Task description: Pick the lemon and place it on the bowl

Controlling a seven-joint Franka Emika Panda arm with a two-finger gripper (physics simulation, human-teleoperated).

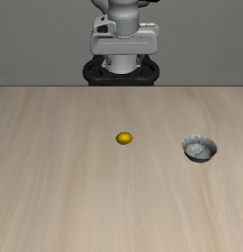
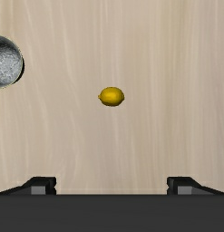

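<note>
Our claw (image 2: 112,185) is spread, clear of the lemon (image 1: 124,138), which lies on the surface (image 1: 54,187), well apart from the bowl (image 1: 212,148). We judge the lemon light, firm and prone to roll: pinch across its narrow middle.

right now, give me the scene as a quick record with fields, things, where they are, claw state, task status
lemon: yellow, lying on the table, untouched
bowl: grey, on the table, at the exterior view's right of the lemon, apart from it, lemon not in it
claw: open, fingers wide apart, nothing between them, held above the table, clear of the lemon
task status: lemon not yet picked
</note>
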